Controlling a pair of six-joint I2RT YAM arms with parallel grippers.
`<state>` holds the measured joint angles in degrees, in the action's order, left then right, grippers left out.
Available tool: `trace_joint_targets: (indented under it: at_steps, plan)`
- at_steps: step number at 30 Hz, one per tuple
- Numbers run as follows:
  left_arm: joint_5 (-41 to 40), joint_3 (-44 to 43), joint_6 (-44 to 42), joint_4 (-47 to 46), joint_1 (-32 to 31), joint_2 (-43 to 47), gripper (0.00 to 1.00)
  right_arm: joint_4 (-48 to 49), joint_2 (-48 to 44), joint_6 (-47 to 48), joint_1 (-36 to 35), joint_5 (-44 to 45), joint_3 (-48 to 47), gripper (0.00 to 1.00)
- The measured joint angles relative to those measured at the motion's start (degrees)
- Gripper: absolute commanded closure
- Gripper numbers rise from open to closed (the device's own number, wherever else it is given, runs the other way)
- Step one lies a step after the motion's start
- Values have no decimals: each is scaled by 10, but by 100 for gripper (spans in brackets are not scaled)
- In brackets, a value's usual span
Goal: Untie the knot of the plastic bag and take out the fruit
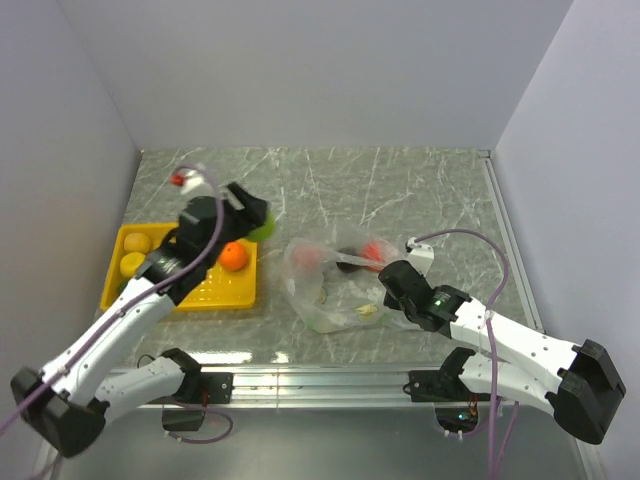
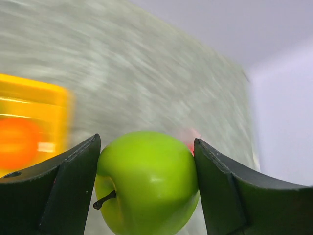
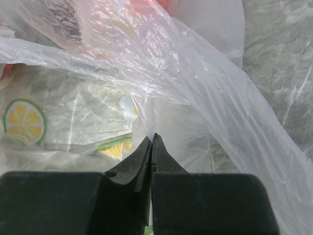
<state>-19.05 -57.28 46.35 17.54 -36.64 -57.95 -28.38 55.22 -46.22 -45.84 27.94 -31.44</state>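
A light green fruit (image 2: 149, 183) with a short dark stem sits between the two black fingers of my left gripper (image 2: 146, 143), which is shut on it. From above, that gripper (image 1: 258, 222) hangs over the table just past the far right corner of the yellow tray (image 1: 215, 296). The plastic bag (image 1: 325, 285) lies crumpled at the table's middle, with a red fruit (image 1: 378, 248) and something dark inside. My right gripper (image 3: 151, 139) is shut, pinching a fold of the bag's film (image 3: 195, 83) at its near right side. The knot does not show in any view.
An orange fruit (image 1: 233, 257) lies in the tray's right part and two yellow round fruits (image 1: 134, 254) lie at its left end. Lemon slices are printed on the bag's film. White walls close in the table on three sides.
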Motion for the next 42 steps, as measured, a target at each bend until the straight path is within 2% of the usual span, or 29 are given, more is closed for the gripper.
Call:
trace_joint_targets:
  at_steps: [3, 6, 7, 9, 10, 12, 21, 24, 26, 28, 31, 34, 37, 40, 42]
  plan:
    - [-20, 49, 3, 33, 118, 44, 79, 0, 0, -3, 0, 0, 0, 100]
    - [-15, 116, 2, 66, 228, 66, 69, 0, 0, -4, 0, -1, 0, 100]
    - [-9, 138, 1, 76, 263, 68, 54, 1, 0, -4, 0, -1, 0, 100]
    - [11, 170, -2, 90, 323, 68, 35, 1, 0, -4, 0, -2, 0, 100]
    - [17, 180, -2, 101, 347, 67, 16, 1, 0, -4, 0, -2, 0, 100]
    - [34, 186, -6, 116, 373, 67, 1, 1, 0, -3, 0, -5, 0, 100]
    - [62, 171, -26, 116, 381, 73, 1, 2, -7, 1, 0, -10, 0, 100]
    - [108, 170, -51, 101, 379, 73, 4, 2, -7, 5, 0, -10, 0, 100]
    - [143, 169, -70, 86, 354, 72, 4, 3, -7, 9, 0, -10, 0, 100]
    - [167, 162, -90, 79, 296, 68, 4, 6, -7, 12, 0, -10, 0, 100]
    - [169, 120, -119, 75, 153, 44, 5, 9, 0, 18, 0, -9, 0, 100]
    - [159, 62, -149, 64, 16, 14, 12, 9, 9, 27, 0, -7, 0, 100]
    - [138, -1, -186, 45, -108, -28, 13, 9, 12, 35, 0, -4, -1, 100]
    - [128, -58, -205, 24, -181, -95, 17, 6, 11, 41, 0, 1, -6, 100]
    - [129, -78, -205, -5, -203, -153, 24, 5, 9, 42, 0, 2, -10, 100]
